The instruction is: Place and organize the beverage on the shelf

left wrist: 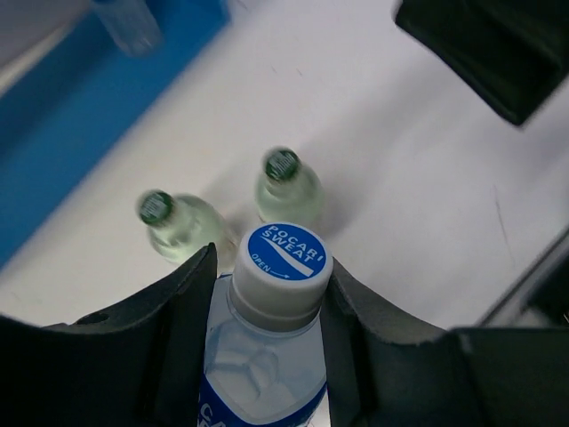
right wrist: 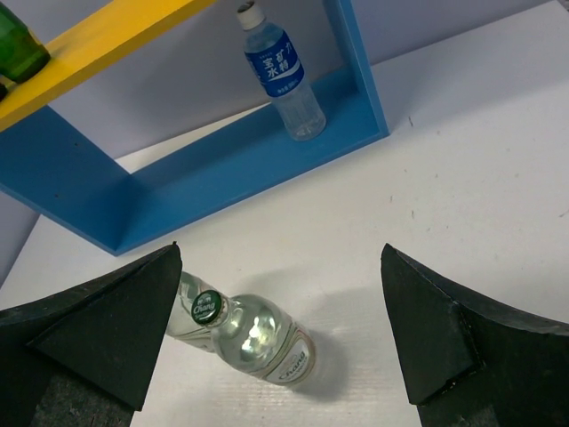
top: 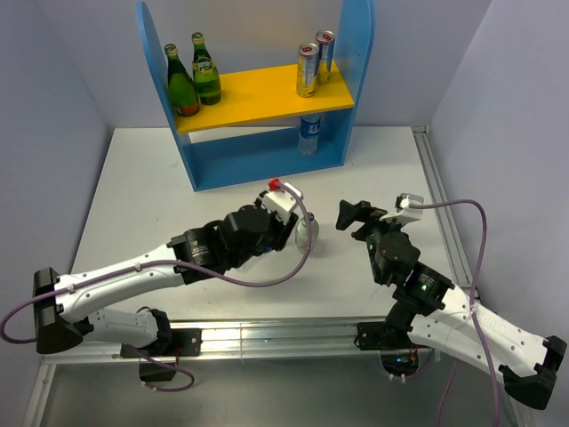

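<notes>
Two green bottles (top: pixel 206 76) stand at the left end of the yellow board (top: pixel 258 100) of the shelf (top: pixel 267 158). In front of the shelf, the left hand (left wrist: pixel 274 267) is clamped on the neck of a tilted Pocari bottle (left wrist: pixel 267 356), just under its cap. Two clear bottles (left wrist: pixel 286 187) stand on the tabletop (top: pixel 142 196) just beyond it, toward the shelf. Two cans (top: pixel 308 71) fill the board's right end, and a water bottle (right wrist: pixel 284 76) stands below them in the shelf's lower bay. In front of the shelf's right end, the right hand (right wrist: pixel 280 267) hovers wide and empty to the right of the clear bottles.

The step appears to be the carry to the shelf. So high a grip may let the body swing, so a slow, straight lift above the clear caps seems wise. A low entry under the board would then set it upright beside the water bottle.
</notes>
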Controlling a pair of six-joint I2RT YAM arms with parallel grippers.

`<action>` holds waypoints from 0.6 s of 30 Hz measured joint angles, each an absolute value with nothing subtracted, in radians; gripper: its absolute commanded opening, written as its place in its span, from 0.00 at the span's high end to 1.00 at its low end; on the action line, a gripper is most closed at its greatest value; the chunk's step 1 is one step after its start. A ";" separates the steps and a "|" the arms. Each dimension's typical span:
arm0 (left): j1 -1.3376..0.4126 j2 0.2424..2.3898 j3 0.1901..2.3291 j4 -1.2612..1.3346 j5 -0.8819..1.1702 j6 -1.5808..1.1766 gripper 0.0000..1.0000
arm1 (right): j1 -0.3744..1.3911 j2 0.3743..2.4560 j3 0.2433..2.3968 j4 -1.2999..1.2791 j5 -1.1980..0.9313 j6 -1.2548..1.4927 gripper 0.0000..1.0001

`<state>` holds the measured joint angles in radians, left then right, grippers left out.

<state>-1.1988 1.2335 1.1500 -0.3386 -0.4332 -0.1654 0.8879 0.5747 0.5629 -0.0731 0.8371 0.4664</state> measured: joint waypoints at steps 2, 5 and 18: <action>-1.173 1.209 1.131 -0.255 -0.472 -0.121 1.00 | 0.888 0.575 0.561 -0.059 0.837 0.462 0.00; -1.107 1.158 1.056 -0.088 -0.494 -0.052 1.00 | 0.888 0.575 0.554 -0.045 0.837 0.455 0.00; -0.646 1.262 0.901 0.536 -0.385 0.026 1.00 | 0.888 0.583 0.530 0.009 0.842 0.440 0.00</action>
<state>-0.6464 1.2621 0.9009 0.5362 -0.3851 0.0257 0.8879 0.5827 0.5304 0.0093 0.8417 0.4404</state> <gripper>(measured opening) 0.497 0.998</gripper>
